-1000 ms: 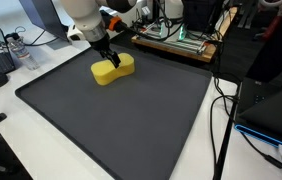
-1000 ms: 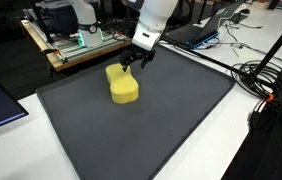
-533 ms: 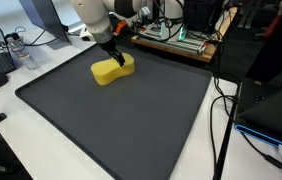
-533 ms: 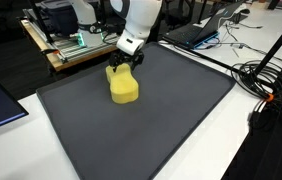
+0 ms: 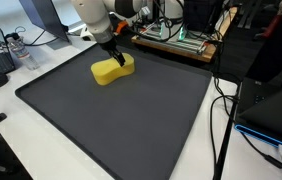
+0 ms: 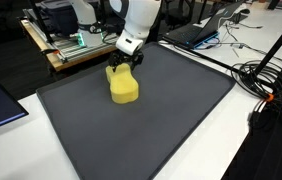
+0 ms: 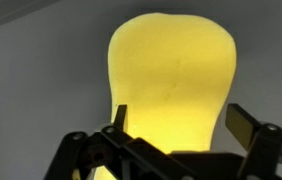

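Wrist view: open gripper (image 7: 181,120) straddles the near end of a yellow sponge (image 7: 171,60).

Its two fingers stand apart, one overlapping the sponge's edge and the other just beside the opposite edge, with nothing clamped yet. The sponge lies flat on a dark mat (image 5: 131,125), towards one end of it in both exterior views. A good grasp here would, by the look of it, call for centring the fingers across the sponge and closing gently, since foam squashes and can slip out sideways. Beyond the mat, a wooden board (image 5: 176,40) carrying electronics and a tangle of cables (image 6: 266,78) crowd the table. Whether the fingertips touch the mat is hidden, and the gripper's own frame cuts off the sponge's near end.
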Controlling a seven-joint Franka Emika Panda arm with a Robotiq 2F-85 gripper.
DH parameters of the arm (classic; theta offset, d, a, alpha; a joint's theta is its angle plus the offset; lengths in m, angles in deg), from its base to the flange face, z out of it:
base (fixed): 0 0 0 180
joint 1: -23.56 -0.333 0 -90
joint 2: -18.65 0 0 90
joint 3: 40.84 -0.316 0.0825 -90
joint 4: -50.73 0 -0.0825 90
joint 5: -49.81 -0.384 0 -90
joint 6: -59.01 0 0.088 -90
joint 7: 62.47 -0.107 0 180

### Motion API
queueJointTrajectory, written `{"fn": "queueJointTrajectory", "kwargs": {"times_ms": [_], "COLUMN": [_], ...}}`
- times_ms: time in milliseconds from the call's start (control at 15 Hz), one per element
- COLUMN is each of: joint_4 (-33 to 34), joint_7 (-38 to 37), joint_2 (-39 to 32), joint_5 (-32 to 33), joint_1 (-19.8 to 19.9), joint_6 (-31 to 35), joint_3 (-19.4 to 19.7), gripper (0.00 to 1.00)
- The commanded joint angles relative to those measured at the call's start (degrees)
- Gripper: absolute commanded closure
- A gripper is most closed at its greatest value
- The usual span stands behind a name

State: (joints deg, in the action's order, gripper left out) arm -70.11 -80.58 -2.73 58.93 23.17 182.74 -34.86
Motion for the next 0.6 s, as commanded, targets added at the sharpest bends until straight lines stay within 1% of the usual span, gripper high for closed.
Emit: {"fn": "queueJointTrajectory", "kwargs": {"times_ms": [0, 200, 400, 533], "joint_4": [0.9, -1.0, -2.5, -4.2], "joint_7": [-3.3, -6.5, -7.6, -10.8], "joint_2": [-1.6, -1.1, -1.0, -0.8], "joint_5": [-0.6, -1.2, -3.0, -1.5], "joint_1": [0.0, 0.0, 0.4, -0.7], "joint_6": [0.4, 6.8, 12.2, 16.9], "joint_3": [0.8, 1.4, 1.6, 3.0], "gripper": [0.0, 0.0, 0.0, 0.0]}}
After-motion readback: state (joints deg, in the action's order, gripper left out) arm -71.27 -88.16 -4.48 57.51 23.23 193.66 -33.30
